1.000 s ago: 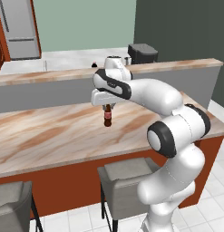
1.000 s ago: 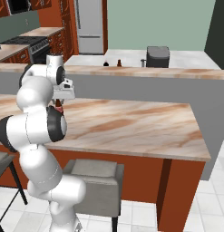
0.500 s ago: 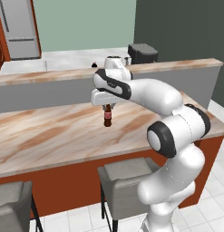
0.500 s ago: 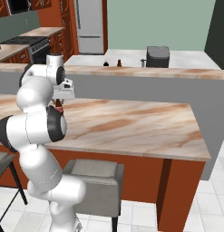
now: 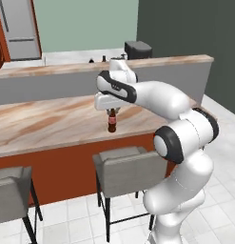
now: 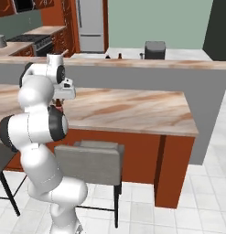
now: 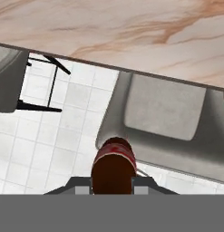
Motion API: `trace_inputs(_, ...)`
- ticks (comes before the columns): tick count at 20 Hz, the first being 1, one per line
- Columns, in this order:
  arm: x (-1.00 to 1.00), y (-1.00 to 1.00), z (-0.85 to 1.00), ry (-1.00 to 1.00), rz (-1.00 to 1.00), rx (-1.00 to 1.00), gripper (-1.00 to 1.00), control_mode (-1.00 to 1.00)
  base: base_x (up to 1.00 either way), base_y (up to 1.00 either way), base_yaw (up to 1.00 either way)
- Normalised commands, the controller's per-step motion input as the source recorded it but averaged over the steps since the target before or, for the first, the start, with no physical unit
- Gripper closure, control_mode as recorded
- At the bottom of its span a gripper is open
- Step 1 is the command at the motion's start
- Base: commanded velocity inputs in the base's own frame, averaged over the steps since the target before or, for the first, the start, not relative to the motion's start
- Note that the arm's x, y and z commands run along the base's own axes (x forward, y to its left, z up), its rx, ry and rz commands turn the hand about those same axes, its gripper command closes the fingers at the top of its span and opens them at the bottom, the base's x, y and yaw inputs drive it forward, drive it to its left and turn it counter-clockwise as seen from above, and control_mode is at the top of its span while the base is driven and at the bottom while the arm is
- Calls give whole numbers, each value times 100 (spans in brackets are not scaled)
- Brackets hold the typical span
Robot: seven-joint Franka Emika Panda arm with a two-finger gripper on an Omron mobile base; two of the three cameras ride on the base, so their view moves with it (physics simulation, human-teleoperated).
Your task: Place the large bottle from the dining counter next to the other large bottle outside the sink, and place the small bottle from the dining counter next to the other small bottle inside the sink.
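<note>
The large bottle (image 5: pixel 111 121), dark brown with a red label band, hangs upright under my gripper (image 5: pixel 112 110) near the front edge of the dining counter (image 5: pixel 43 124). The gripper is shut on its narrow neck. The bottle's base does not touch the stone top. In the hand view the bottle (image 7: pixel 114 158) runs away from my gripper (image 7: pixel 112 183), with the counter (image 7: pixel 131 27) above it. In the right base view my arm hides most of the bottle (image 6: pixel 57 104). Two little bottle shapes (image 6: pixel 119 55) stand on the far worktop, too small to name.
Grey stools (image 5: pixel 126 167) (image 6: pixel 89 160) (image 7: pixel 163 108) stand at the counter's near side. A raised grey ledge (image 5: pixel 52 81) with a stone cap runs behind the counter. A black appliance (image 5: pixel 138 49) and a steel fridge (image 5: pixel 19 28) sit beyond it. White tiled floor (image 6: pixel 178 201) lies to the right.
</note>
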Motion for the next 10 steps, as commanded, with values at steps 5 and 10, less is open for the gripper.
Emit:
trace_inputs(5,0,0,0,0,0,0,100,100,-51,-89,0)
trace_inputs(10,0,0,0,0,0,0,100,100,-11,-100,0)
